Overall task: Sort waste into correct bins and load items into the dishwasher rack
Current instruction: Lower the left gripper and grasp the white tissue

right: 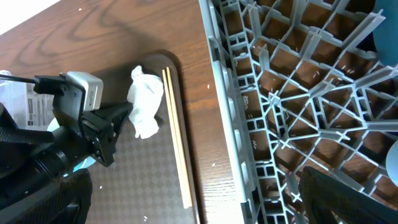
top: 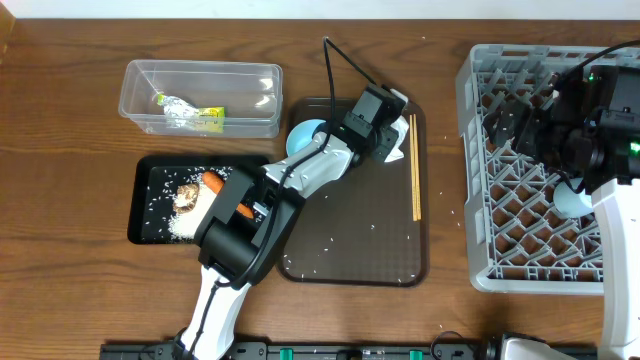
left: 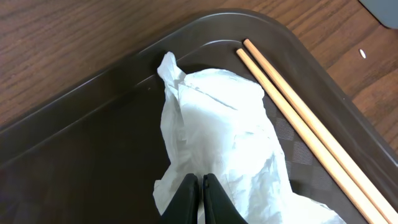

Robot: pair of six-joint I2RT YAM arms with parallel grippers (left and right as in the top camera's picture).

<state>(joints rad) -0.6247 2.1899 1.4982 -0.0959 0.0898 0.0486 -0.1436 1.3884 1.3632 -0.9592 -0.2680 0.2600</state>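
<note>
At ten o'clock on the wooden bench (top: 60,120): clear plastic rectangular tub (top: 200,64), with a yellow-green snack wrapper (top: 195,116) lying inside. Just nearer, at eight o'clock: shallow black rectangular tray (top: 135,200), strewn with white rice (top: 180,225), plus a brown food lump (top: 187,198) and, touching it at two o'clock, an orange carrot (top: 212,182).

In the middle: flat brown serving tray (top: 350,230), dotted with stray grains. At its eleven o'clock corner: light-blue round dish (top: 303,135), half hidden under the left arm. Toward one o'clock on that tray: left end effector (left: 200,190), pinched fully closed on crumpled white paper (left: 217,118). Just beside the paper at three o'clock: pair of thin wooden chopsticks (top: 416,170), parallel along the tray's right edge.

At three o'clock on the bench: large square grey plastic dishwasher rack (top: 500,240). Over its far-left cells: right end effector (top: 505,125), spread wide, gripping nothing. At four o'clock from it, inside the rack: light-blue round item (top: 570,200), partly hidden.
</note>
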